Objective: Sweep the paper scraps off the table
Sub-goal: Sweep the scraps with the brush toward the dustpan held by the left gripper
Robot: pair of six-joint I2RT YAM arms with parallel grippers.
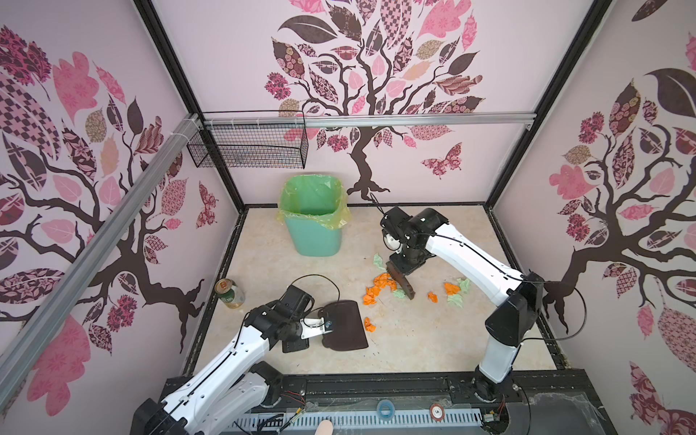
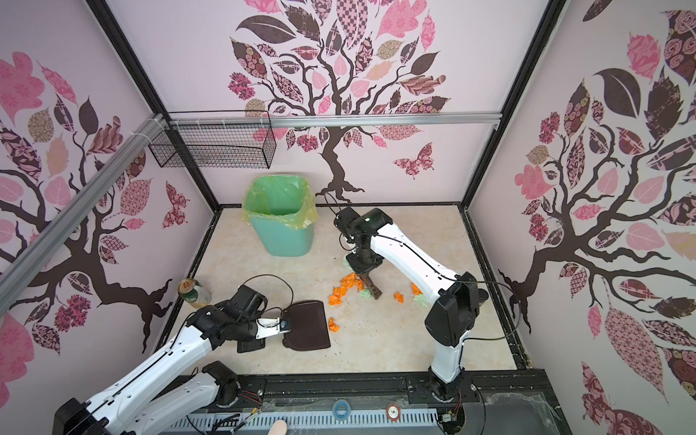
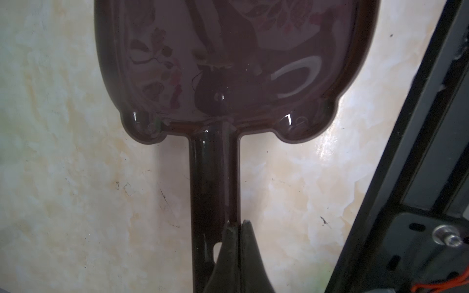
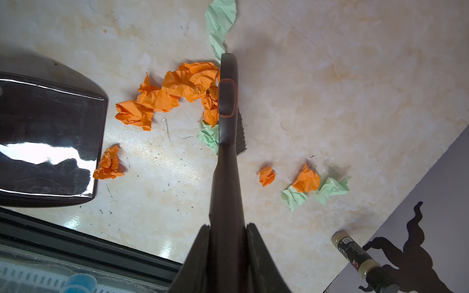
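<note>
Lower centre in both top views: dustpan [image 1: 345, 325] lying on tabletop [image 1: 414, 339]. Its handle is pinched by left fingers [image 3: 236, 256], a grip seen only in left wrist view. Paper scraps [image 1: 380, 288] are scattered mid-frame, one orange wad just beside the pan's lip. Brush [image 4: 228, 106] is clamped between right fingers [image 4: 258, 258], bristles against the main heap. Small bottle [image 4: 355, 256] is shown clearly by right wrist view alone. Can [image 1: 229, 293] noted left of centre; bin [image 1: 314, 222] upright at upper centre.
</note>
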